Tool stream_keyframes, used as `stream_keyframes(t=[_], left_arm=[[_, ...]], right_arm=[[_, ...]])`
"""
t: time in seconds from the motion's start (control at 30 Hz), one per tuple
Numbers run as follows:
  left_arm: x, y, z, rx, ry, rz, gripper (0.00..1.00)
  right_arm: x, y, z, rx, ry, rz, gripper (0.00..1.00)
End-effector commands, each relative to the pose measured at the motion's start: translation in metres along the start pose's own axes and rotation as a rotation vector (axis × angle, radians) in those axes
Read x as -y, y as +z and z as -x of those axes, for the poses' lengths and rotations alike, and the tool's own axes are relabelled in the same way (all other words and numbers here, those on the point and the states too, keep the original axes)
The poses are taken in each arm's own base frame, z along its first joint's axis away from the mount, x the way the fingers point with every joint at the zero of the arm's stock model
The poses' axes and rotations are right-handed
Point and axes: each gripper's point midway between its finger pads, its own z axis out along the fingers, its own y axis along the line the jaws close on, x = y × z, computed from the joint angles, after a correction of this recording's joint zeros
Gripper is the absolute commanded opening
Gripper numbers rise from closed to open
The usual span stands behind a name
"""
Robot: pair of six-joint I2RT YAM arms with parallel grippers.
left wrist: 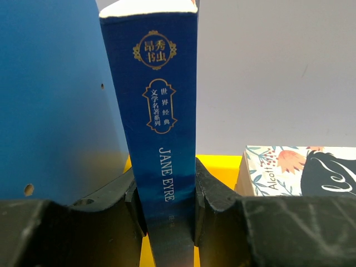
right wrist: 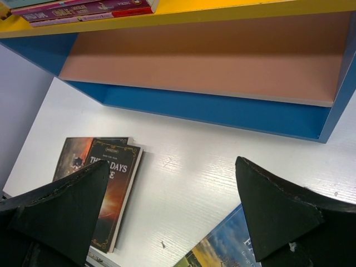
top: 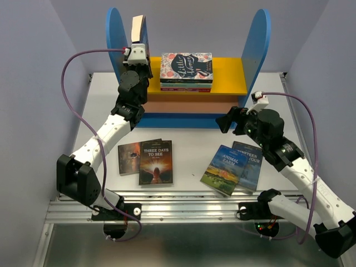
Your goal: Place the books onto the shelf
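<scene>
So Jane Eyre (top: 137,28) is up at the shelf (top: 257,39), stood on end with its long axis vertical. It's just beside the left panel (top: 115,33) and above the left end of the yellow board (top: 228,72). From the left wrist view the blue spine faces the camera, title running down it, white page edges at the top. The left fingers (left wrist: 114,214) are clamped on the lower part, one on each cover. They hide the bottom edge, so I can't tell if it's touching the board.

The yellow board holds the Little Women stack (top: 186,69), lying flat around the middle, apart from Jane Eyre. The salmon lower board (right wrist: 211,55) sits under it between the blue panels.

The other four books are flat on the bench (top: 189,136), covers up, long axes running roughly from the near edge toward the shelf. In the left pair, Three Days to See (top: 156,162) sits pretty square and overlaps a dark book (top: 127,157) that pokes out on its left. In the right pair, Animal Farm (top: 224,168) is turned a bit clockwise and lies on top of Nineteen Eighty-Four (top: 251,161), which shows on its right.

The right fingers (right wrist: 61,208) are spread wide open, gripping nothing, and hover over the bench between the shelf and the right pair.
</scene>
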Motion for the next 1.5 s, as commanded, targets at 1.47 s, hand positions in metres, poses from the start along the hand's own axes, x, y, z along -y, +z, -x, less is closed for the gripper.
stream_keyframes(t=[1.47], left_arm=[[-0.048,-0.019,0.050,0.182,-0.058,0.158,0.12]], right_arm=[[-0.010,-0.010,0.021,0.056,-0.006,0.025,1.00]])
